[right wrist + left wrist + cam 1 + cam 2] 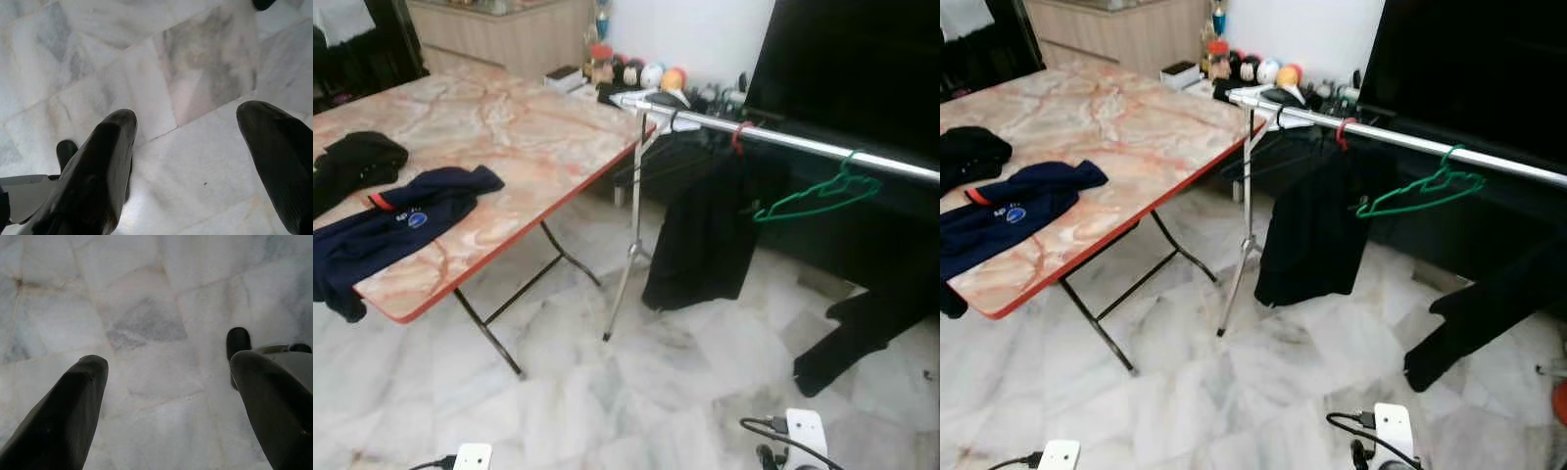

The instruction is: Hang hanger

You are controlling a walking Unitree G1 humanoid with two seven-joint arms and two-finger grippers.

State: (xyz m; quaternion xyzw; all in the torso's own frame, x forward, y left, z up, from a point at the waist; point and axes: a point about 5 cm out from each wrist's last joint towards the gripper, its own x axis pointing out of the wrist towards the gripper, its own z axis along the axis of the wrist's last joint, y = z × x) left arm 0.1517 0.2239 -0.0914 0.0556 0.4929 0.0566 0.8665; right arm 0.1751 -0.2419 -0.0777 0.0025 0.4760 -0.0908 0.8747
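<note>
A thin green wire hanger (822, 196) hangs by its hook from the shiny metal rail (803, 142), its long axis running across the rail, beside a limp black garment (705, 245). A navy top (401, 220) lies crumpled on the marbled bench (529, 137). Left pincer (166, 377) and right pincer (188, 142) hang released, empty, above the pale marble floor (146, 293).

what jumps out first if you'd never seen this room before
The silver clothes rail on the robot's right draws the eye first, with an empty green hanger hooked on it beside a black garment on a red hanger. To the left stands a folding marble-pattern table with a navy top and a black garment lying on it. Both the left gripper and right gripper hang open over the pale tiled floor.
</note>
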